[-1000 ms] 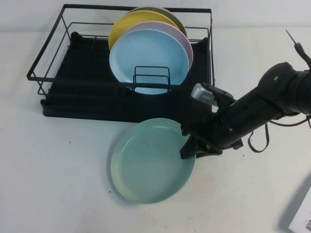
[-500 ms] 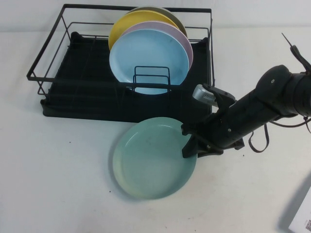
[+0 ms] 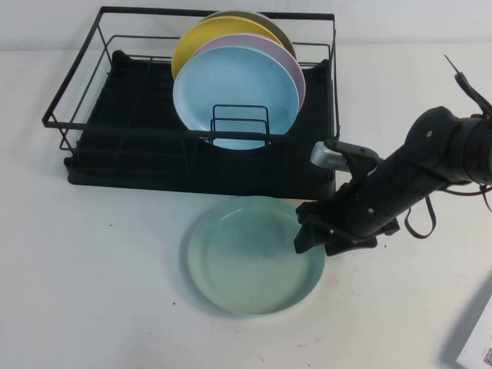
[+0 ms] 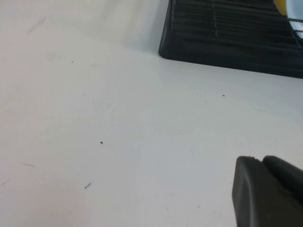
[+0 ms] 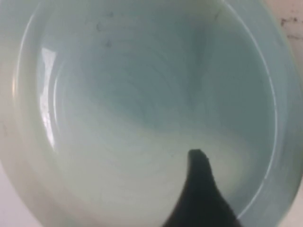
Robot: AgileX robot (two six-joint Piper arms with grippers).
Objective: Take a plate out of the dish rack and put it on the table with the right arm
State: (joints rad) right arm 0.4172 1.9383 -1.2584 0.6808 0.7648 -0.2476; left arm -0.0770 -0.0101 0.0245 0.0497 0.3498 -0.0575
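Plate (image 3: 250,257) now flat on table (image 3: 92,261), right pincer (image 3: 306,234) released at rim.

Bulky black right arm (image 3: 400,184), looped cables

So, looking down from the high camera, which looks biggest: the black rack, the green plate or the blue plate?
1. Dish rack, clearly largest.
2. Mint-green plate on the table.
3. Sky-blue plate, slightly smaller-looking, but it stands farther away and partly hidden, so unsure.

Pale mint-green plate (image 3: 250,257) flat on the white tabletop (image 3: 92,269), just before the black dish rack (image 3: 138,154).
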